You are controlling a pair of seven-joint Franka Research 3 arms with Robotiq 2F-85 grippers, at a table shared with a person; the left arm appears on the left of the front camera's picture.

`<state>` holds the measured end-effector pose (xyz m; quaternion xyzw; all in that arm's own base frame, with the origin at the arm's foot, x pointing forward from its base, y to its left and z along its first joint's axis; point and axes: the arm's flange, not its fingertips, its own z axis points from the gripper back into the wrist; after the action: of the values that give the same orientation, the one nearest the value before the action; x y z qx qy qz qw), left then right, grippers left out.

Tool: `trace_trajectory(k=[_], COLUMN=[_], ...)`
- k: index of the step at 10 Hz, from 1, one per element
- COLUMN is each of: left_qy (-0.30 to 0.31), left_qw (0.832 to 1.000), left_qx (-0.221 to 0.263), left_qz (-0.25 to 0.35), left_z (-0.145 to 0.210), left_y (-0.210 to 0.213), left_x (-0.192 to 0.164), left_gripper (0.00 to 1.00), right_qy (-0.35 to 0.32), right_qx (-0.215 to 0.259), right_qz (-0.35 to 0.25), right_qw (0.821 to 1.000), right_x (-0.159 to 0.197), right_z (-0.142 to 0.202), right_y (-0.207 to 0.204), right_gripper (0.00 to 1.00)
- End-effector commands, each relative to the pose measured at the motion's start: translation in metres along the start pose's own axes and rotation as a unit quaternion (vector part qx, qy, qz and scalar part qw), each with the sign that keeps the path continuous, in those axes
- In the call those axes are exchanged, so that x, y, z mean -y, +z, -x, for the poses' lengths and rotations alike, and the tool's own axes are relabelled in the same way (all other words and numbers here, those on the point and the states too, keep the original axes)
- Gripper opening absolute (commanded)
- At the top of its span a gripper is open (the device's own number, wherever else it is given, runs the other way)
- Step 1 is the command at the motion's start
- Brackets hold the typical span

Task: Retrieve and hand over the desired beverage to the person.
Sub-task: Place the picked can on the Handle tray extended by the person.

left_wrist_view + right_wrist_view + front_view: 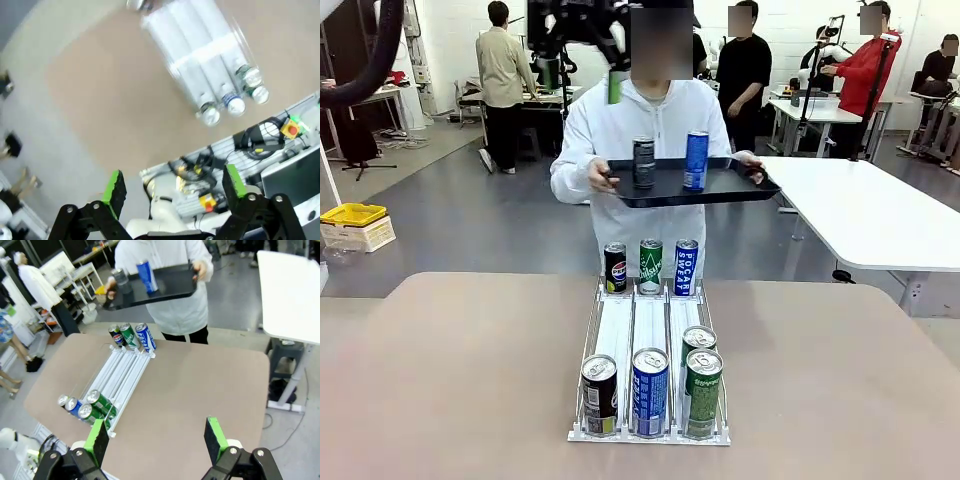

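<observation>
The person [660, 120] in a white hooded jacket stands at the far side of the table, holding a black tray [740, 185] with a dark can [643, 162] and a blue can [696, 160] upright on it. A white three-lane rack [650, 320] lies on the table. Black, green and blue cans [651, 265] stand at its far end, and several more cans [650, 392] at its near end. My left gripper [174, 187] hangs open high above the table, with the rack [200, 50] far below. My right gripper [156, 439] is open, raised off the table's near right corner, facing the rack [122, 372] and tray [170, 285].
The beige table [470, 380] has bare room on both sides of the rack. A white table [880, 210] stands at the right behind the person. A yellow basket [353, 213] sits on a whitish box at the left. Other people stand farther back.
</observation>
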<state>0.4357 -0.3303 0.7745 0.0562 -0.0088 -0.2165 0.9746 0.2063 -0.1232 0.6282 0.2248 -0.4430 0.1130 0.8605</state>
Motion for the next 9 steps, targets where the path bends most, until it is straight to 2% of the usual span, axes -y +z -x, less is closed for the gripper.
trace_trajectory(k=[1,4,5,7,9], left_qy=[0.011,0.017,0.029,0.076,0.099], left_qw=[0.998,0.991,0.993,0.996,0.991], left_qx=[-0.041,-0.111,-0.085,0.042,0.088], left_qz=[-0.047,-0.08,-0.074,-0.028,0.015], left_z=[0.139,0.155,0.158,0.155,0.151], left_y=[-0.159,-0.163,-0.163,-0.154,-0.152], left_x=[-0.043,-0.06,-0.065,-0.083,-0.094], left_gripper=[1.0,1.0,1.0,1.0,1.0], right_qy=[-0.001,-0.001,-0.001,-0.001,-0.001], right_qx=[0.0,0.0,0.0,0.0,0.0], right_qz=[-0.001,-0.001,-0.001,-0.001,-0.001], right_qw=[1.0,1.0,1.0,1.0,1.0], right_x=[0.0,0.0,0.0,0.0,0.0], right_z=[0.001,0.001,0.001,0.001,0.001], right_y=[-0.002,-0.002,-0.002,-0.002,-0.002], right_gripper=[1.0,1.0,1.0,1.0,1.0])
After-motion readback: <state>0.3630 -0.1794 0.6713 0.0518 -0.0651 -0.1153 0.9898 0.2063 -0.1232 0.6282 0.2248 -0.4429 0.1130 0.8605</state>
